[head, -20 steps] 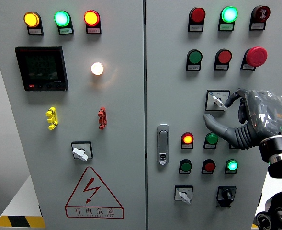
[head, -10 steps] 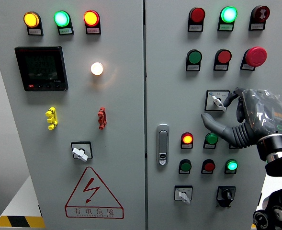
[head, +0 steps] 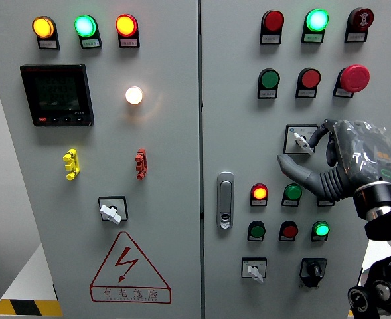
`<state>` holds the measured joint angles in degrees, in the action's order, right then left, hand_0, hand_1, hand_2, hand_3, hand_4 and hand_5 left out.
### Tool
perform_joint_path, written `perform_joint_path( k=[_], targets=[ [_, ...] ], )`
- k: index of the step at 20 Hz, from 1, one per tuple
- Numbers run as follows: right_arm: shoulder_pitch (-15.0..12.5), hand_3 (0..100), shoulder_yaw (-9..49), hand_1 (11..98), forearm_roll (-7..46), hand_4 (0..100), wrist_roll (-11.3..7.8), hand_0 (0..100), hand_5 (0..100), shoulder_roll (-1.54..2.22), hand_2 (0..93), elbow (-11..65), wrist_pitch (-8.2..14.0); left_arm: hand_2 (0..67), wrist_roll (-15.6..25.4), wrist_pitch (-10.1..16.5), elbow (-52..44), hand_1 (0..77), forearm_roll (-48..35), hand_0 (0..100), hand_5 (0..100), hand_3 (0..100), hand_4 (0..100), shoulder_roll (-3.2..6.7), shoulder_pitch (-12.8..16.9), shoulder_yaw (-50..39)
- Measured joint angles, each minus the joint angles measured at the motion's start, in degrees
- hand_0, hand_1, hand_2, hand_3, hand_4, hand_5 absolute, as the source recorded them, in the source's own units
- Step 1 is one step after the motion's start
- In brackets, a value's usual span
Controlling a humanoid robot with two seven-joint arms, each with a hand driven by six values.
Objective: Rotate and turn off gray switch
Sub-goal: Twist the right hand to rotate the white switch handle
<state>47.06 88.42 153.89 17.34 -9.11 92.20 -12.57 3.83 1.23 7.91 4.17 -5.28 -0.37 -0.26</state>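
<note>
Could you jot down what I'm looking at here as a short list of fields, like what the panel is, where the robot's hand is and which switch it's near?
Setting: grey metal control cabinet with two doors
Hand in view: right hand, wrapped in clear plastic, entering from the right
Hand position: at the small grey rotary switch on the right door, fingers curled beside its knob
Grasp: cannot tell whether the fingers touch the knob
Left hand: not in view
Below the hand: lit red round lamp
Left door: black display screen, red triangular warning label
</note>
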Motion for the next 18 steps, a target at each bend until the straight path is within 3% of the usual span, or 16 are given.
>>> perform_joint_path(
  k=[8, 18],
  targets=[
    [0.3, 100, -0.3, 34.0, 0.1, 90, 0.59, 0, 100, -0.03, 63.8, -0.2, 0.0, 13.0, 0.0, 0.0, 0.1, 0.0, 0.0, 0, 12, 18, 9, 0.01, 0.0, 0.0],
    [0.5, 100, -0.3, 34.7, 1.6, 90, 1.03, 9, 100, 0.06, 70.9, -0.8, 0.0, 13.0, 0.0, 0.0, 0.0, 0.0, 0.0, 0, 12, 18, 9, 0.01, 0.0, 0.0]
  ],
)
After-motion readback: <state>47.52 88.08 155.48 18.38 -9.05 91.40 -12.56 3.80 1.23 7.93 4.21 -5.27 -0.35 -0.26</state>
